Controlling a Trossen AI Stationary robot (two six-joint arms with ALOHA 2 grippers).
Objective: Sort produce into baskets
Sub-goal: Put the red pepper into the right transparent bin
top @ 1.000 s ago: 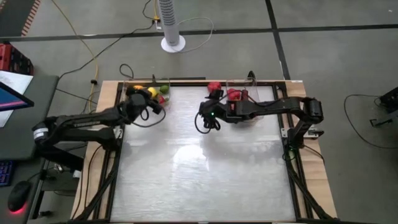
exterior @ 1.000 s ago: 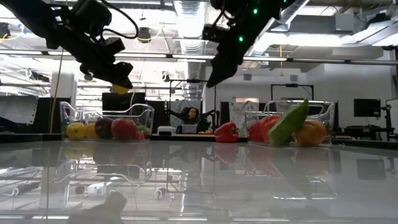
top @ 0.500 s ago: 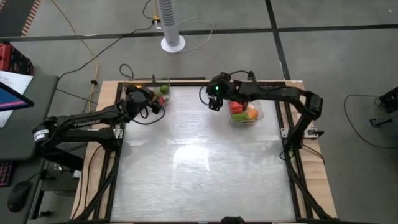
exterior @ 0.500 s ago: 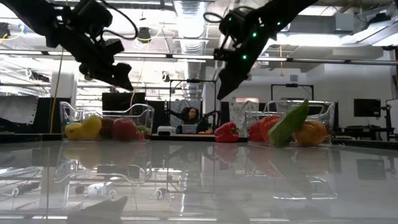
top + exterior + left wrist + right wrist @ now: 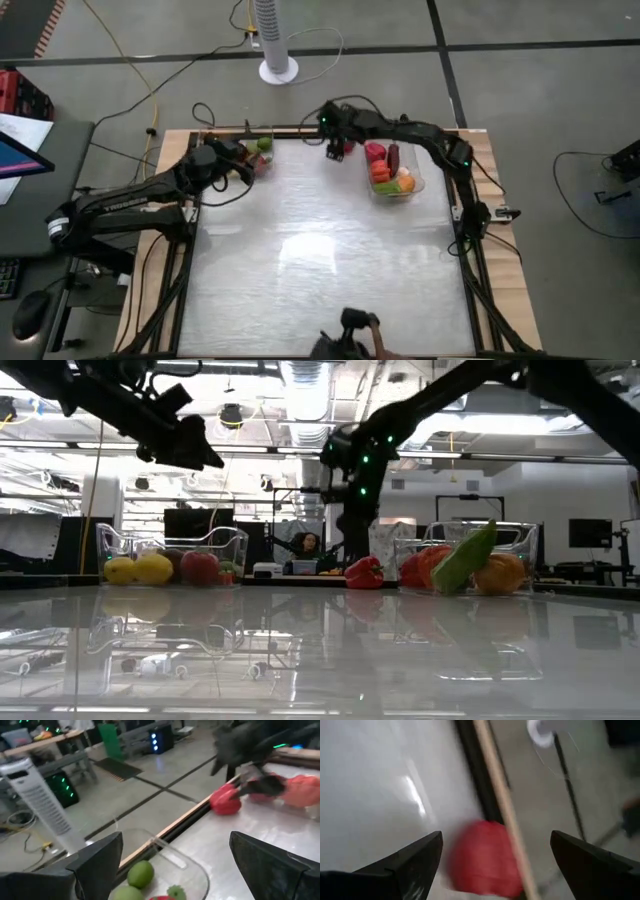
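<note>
Two clear low-walled plastic bins are seen at the far edge of the glossy white tabletop (image 5: 320, 260), with the near part of it bare. The left bin (image 5: 232, 545) holds two yellow lemons (image 5: 140, 569), a dark fruit, a red tomato (image 5: 199, 567) and green limes (image 5: 140, 874). Above its near side the left hand (image 5: 243, 166) is held, its fingers (image 5: 95, 865) spread wide with nothing between them; the produce lies below and just beyond it. The right bin (image 5: 418, 185) is filled with red peppers, a green cucumber (image 5: 464, 559), an orange fruit (image 5: 502, 573) and a dark purple eggplant (image 5: 393, 157). Between the two bins, by the far rim of the tabletop, one loose red pepper (image 5: 364, 573) rests. The right hand (image 5: 338, 148) is poised directly over it, fingers (image 5: 415, 865) fully apart and empty, the pepper lying in line between them. A seated person (image 5: 305, 547) is visible in the room behind.
</note>
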